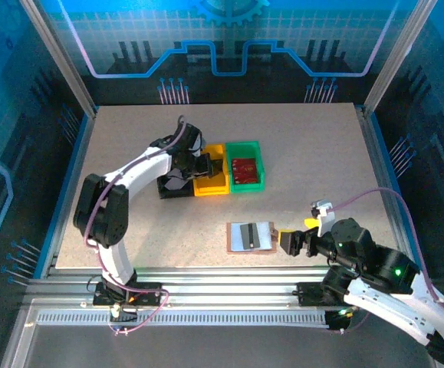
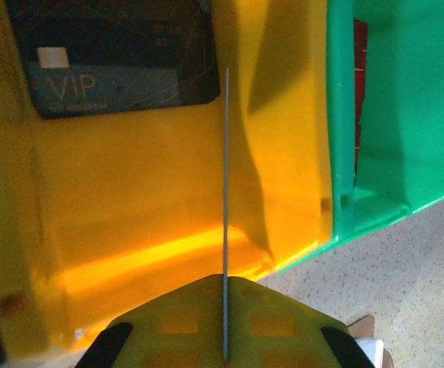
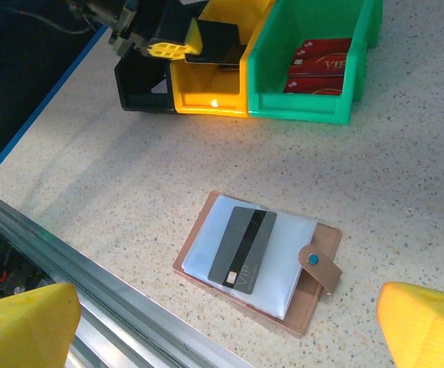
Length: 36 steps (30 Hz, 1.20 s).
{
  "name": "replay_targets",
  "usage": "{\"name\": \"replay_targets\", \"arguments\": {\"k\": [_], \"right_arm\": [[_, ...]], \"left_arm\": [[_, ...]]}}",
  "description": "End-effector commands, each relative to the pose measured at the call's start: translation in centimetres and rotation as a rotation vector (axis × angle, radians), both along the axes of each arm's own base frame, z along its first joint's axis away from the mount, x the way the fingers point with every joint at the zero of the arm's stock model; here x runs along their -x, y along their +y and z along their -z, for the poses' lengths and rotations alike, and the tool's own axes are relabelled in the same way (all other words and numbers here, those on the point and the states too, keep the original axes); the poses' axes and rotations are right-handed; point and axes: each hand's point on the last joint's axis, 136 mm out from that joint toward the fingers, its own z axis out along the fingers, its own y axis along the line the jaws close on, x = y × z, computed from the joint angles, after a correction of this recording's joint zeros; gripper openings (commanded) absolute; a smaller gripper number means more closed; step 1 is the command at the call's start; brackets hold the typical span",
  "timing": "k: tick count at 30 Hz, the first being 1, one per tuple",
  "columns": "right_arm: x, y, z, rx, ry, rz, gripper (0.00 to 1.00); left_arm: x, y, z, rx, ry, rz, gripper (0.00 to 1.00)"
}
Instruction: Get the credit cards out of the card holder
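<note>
Top external view: the card holder point(image 1: 251, 236) lies open on the table point(image 1: 321, 153) near the front edge. 1 dark card point(image 1: 248, 234) rests crosswise on its pale inside. Whether this card is tucked into a sleeve or lies loose, I cannot tell.

Further back stand 3 trays side by side: a black tray point(image 1: 174, 186), a yellow tray point(image 1: 211, 184) and a green tray point(image 1: 246, 182).

Right wrist view: red cards point(image 3: 317, 65) lie in the green tray. The left gripper point(image 3: 177, 47) hangs over the yellow tray, pinched tight on a held card point(image 3: 218, 42), which is dark.

Left wrist view: the held card shows edge-on as a thin upright line. Below it, a VIP card point(image 2: 114, 73) already lies flat on the floor of the yellow tray.

The right gripper point(image 1: 292, 242) sits just beside the card holder on its strap side, jaws spread wide and holding nothing.

As a judgement, most of the work looks done. Several cards are out and sorted, and 1 is about to be dropped in. What seems left is the 1 dark card on the card holder.
</note>
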Motion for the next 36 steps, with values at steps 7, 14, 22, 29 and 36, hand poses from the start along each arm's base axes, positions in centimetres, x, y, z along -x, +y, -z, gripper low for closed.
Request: {"name": "replay_targets", "arguments": {"k": [7,14,22,29,36], "right_arm": [[0.5,-0.4,-0.7,-0.013,-0.017,-0.014,1.0],[0.6,-0.5,-0.6,-0.017,-0.016,-0.012,1.0],[0.6,-0.5,-0.6,-0.018,-0.016,-0.013,1.0],[0.7,-0.6,-0.6,-0.019,-0.019,-0.01,1.0],[0.6,-0.7,-0.5,-0.017,-0.018,-0.006,1.0]], "left_arm": [[-1.3,-0.1,1.4,0.008,0.082,0.075,0.0],[-2.2,-0.5,2.2,0.001,0.116,0.089,0.0],[-2.5,-0.1,3.3,-0.042,0.146,0.104,0.05],[-2.7,0.1,3.5,-0.062,0.156,0.106,0.19],[-3.6,0.7,0.9,-0.115,0.114,0.113,0.32]]}}
